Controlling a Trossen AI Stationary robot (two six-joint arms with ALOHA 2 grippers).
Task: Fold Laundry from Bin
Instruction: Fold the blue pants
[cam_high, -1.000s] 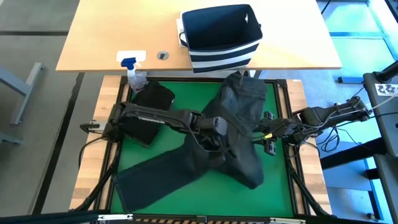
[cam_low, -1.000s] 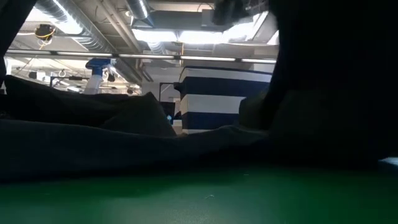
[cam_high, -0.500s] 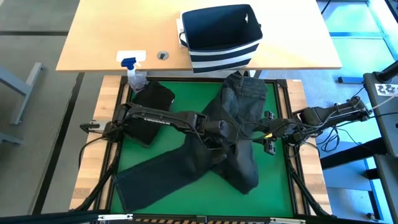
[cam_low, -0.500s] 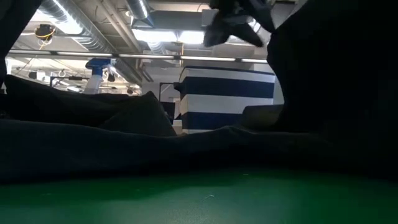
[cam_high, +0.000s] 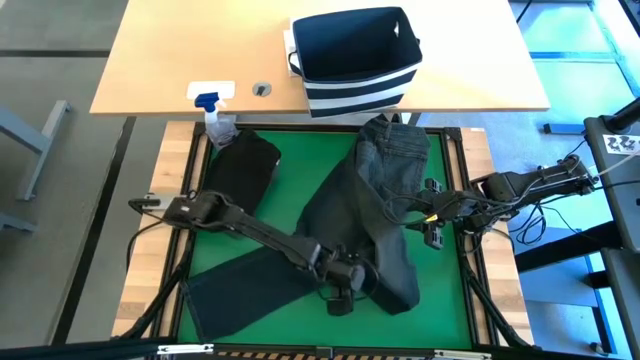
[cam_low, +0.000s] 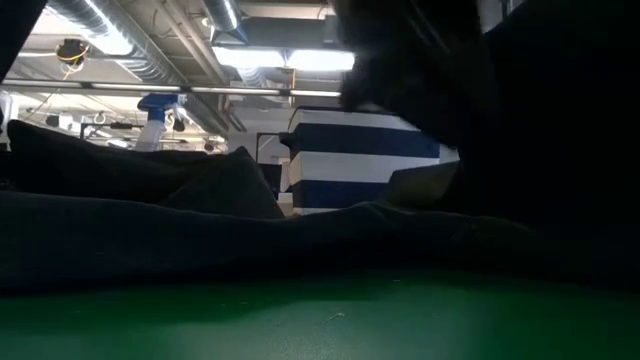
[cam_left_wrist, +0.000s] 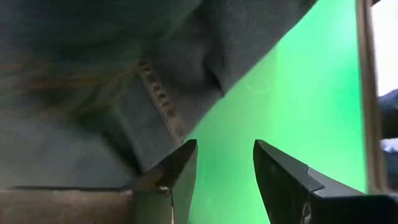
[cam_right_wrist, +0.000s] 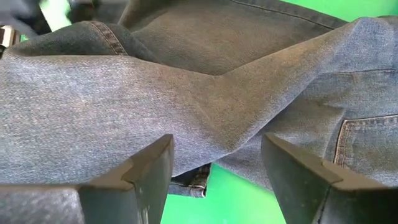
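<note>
We had the left hand (cam_high: 343, 287) open beside the jeans (cam_high: 385, 215); the right hand (cam_right_wrist: 214, 165) waited wide. A dragged hem could undo the fold.

Jeans (cam_high: 375, 215) cover mat centre; right edge (cam_high: 445, 290) free.

The faded blue-grey denim jeans (cam_right_wrist: 205, 93) under my right wrist are coarse twill cloth, matt, with raised stitched seams. Beneath the jeans lies my flat green mat (cam_high: 445, 300), smooth and matt, framed by pale, lightly grained wood. Beyond the jeans stands the navy fabric bin with white stripes (cam_high: 355, 60), woven and dull. My left gripper's fingers (cam_left_wrist: 283, 177) are dark, smooth plastic with a faint sheen.
</note>
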